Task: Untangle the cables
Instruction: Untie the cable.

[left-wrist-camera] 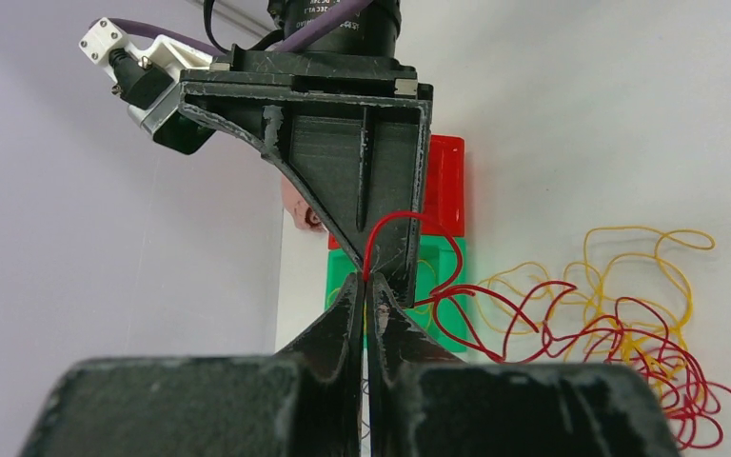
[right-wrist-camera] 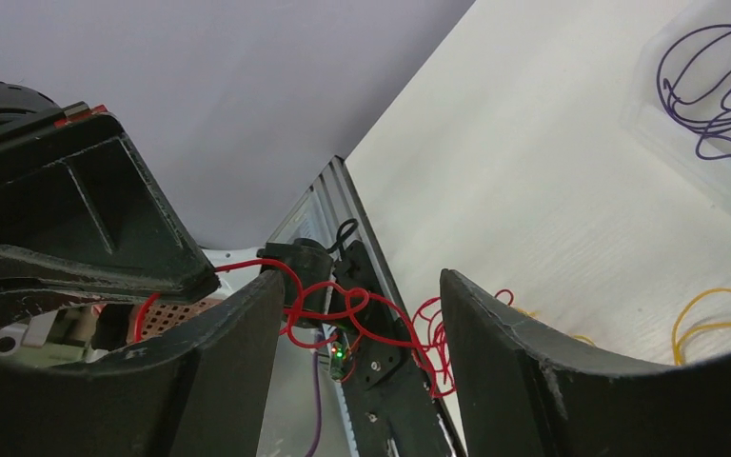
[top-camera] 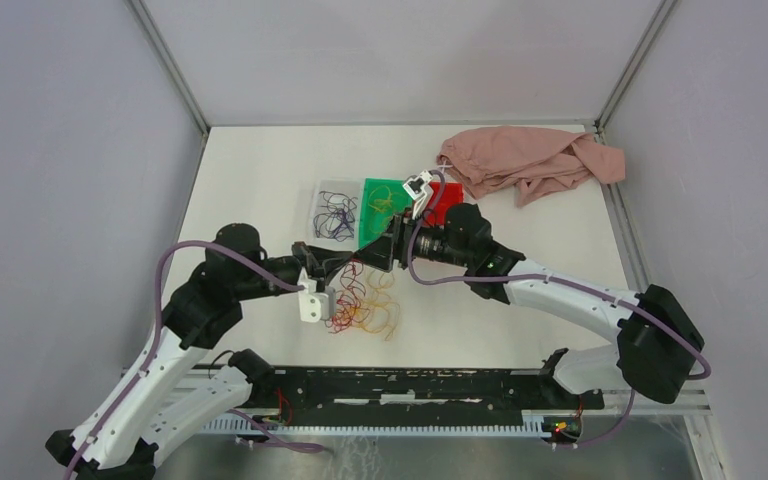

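Table (top-camera: 260, 200) is carrying everything but the raised part of the red strand.

Pink cloth (top-camera: 530, 160) is lying crumpled beyond and to the right of the green tray (top-camera: 372, 232), apart from the work.

Both arms are reaching in over the near side of the green tray, tips almost meeting. This looks like a two-handed pull: one end anchored, the other free to take a second hold.

- The clear tray (top-camera: 320, 192) is sitting just left of the green tray and the red tray (top-camera: 450, 205) just right, probably for sorting by colour.
- The tangle (top-camera: 365, 305) is lying on the table on the near side of the green tray, red and yellow loops mixed.
- The left gripper (left-wrist-camera: 366, 288) is pinching the red strand (left-wrist-camera: 390, 218), its fingers pressed together on it.
- The right gripper (right-wrist-camera: 360, 286) is standing wide apart, with red loops hanging in the gap and nothing being gripped.

Hard to make out:
- The pinch point is being covered by both grippers from above.
- The right wrist is hiding most of the red tray, so I cannot tell its contents.
- Red loops between the right fingers may be knotted or only overlapping.
- Strand ends are not traceable.
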Controlling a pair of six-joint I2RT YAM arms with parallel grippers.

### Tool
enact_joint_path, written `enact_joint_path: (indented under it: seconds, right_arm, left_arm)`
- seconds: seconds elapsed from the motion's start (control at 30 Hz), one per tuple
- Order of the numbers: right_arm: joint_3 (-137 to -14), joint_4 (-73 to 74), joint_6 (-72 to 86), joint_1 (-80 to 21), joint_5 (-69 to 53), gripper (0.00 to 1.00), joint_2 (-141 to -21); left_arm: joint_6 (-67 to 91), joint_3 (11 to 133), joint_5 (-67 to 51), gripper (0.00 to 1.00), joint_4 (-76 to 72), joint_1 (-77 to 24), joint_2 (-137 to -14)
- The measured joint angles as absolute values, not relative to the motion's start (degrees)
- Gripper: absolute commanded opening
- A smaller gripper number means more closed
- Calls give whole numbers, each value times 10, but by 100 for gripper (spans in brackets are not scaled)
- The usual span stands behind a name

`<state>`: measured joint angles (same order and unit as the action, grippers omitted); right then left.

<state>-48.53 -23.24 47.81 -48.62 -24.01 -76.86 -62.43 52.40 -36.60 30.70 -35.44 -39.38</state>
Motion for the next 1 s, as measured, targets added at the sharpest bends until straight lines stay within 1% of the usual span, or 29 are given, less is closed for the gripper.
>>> enact_joint_path:
  seconds: [0.33,0.57,0.7,0.8,1.0]
  right_arm:
    - [-485,-258,493,-490,-245,68,-776]
    - [-474,-248,491,-490,-243,69,-738]
    - [-475,-256,494,-494,-239,69,-741]
    - [-487,-258,497,-505,-232,67,-768]
    - [-520,-256,497,-531,-181,60,-831]
  left_arm:
    - [-632,524,-371,3,298,-355,-394]
    - [-638,524,-371,3,295,-355,-394]
    - [-638,524,-373,3,286,-355,-399]
    - [-638,528,-376,3,281,-355,-406]
    - [-637,553,-376,3,272,-359,-427]
